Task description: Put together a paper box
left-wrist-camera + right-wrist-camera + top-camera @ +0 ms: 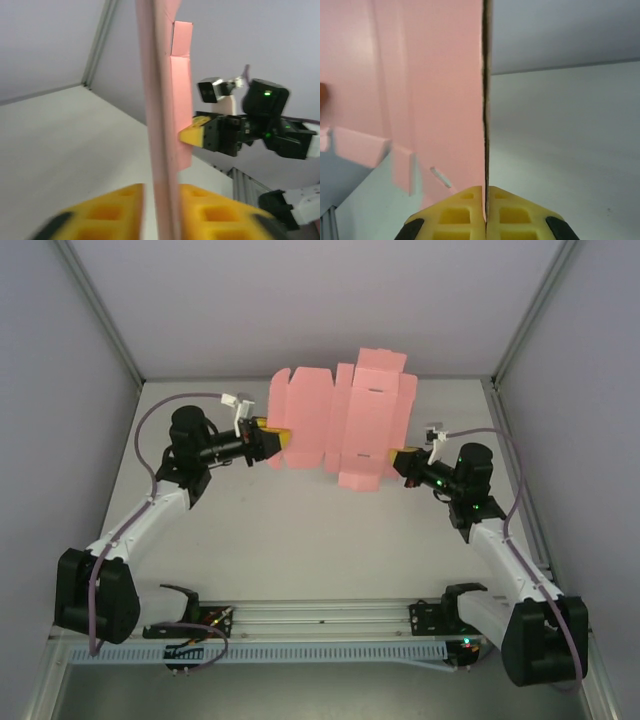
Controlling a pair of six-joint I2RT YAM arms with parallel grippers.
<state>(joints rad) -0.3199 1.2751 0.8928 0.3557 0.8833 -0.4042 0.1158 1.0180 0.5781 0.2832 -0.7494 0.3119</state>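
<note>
The paper box point(340, 420) is a flat pink die-cut sheet with flaps, held upright in the air above the table's far half. My right gripper point(398, 458) is shut on the sheet's lower right edge. In the right wrist view its yellow pads point(470, 215) pinch the card's edge point(435, 100) with no gap. My left gripper point(280, 437) is at the sheet's left edge. In the left wrist view the sheet point(160, 125) runs edge-on between the left gripper's point(160, 192) parted fingers, with a gap on one side. The right gripper's yellow finger point(192, 134) shows beyond.
The white table point(300, 540) lies below the sheet. A metal rail point(320, 615) runs along the near edge between the arm bases. Grey walls and aluminium posts point(100, 310) enclose the sides and back.
</note>
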